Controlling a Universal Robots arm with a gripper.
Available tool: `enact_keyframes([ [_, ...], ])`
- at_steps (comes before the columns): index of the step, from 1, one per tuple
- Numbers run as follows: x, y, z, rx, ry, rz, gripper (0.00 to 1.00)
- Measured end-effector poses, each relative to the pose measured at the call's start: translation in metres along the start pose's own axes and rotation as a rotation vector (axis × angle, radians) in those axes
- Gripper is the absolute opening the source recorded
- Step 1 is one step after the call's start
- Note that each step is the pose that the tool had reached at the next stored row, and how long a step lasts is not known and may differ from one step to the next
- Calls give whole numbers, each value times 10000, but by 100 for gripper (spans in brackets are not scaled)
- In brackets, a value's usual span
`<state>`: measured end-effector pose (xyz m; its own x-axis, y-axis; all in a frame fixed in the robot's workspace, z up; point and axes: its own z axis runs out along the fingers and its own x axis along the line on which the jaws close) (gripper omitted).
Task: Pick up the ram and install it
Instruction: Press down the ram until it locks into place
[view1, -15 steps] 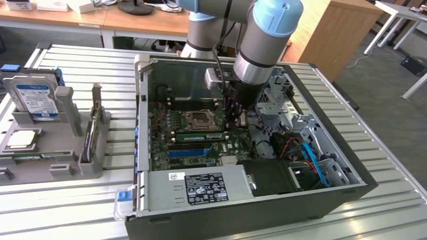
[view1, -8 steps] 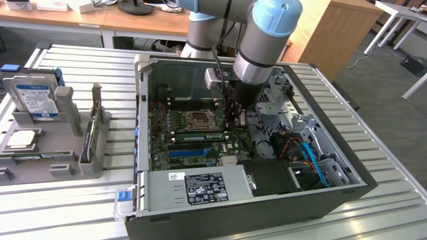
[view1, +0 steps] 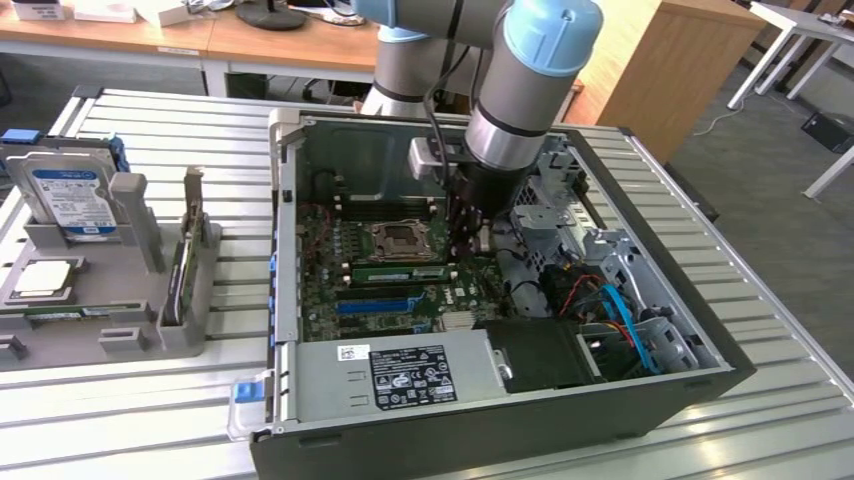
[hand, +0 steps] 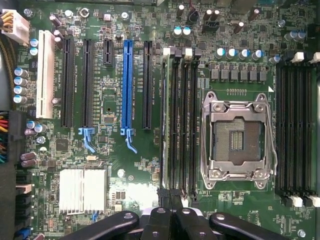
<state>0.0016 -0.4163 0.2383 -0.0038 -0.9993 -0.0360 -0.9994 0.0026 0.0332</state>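
Note:
The ram (view1: 396, 272) is a thin green stick lying in a memory slot beside the CPU socket (view1: 400, 241) inside the open computer case (view1: 507, 440). In the wrist view the ram (hand: 167, 120) shows edge-on in the slot farthest from the socket (hand: 237, 140). My gripper (view1: 465, 243) reaches down into the case at the stick's end. Its black fingertips (hand: 165, 196) are pressed together, shut, right at the near end of the ram (hand: 167, 120). Whether they touch it I cannot tell.
A grey holder (view1: 80, 330) at the exterior view's left carries a hard drive with a blue label (view1: 70, 200), a card with a metal bracket (view1: 187, 250) and a square chip (view1: 40, 280). The case also holds a power supply (view1: 400, 375), drive cages and cables (view1: 614, 300). Blue expansion slot (hand: 127, 85).

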Motion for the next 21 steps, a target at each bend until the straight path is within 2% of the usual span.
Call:
enact_keyframes([
  [11, 2, -5, 43, 0, 2, -1, 11],
  [14, 1, -44, 43, 0, 0, 0, 11],
  [21, 2, -47, 70, 0, 0, 0, 11],
])
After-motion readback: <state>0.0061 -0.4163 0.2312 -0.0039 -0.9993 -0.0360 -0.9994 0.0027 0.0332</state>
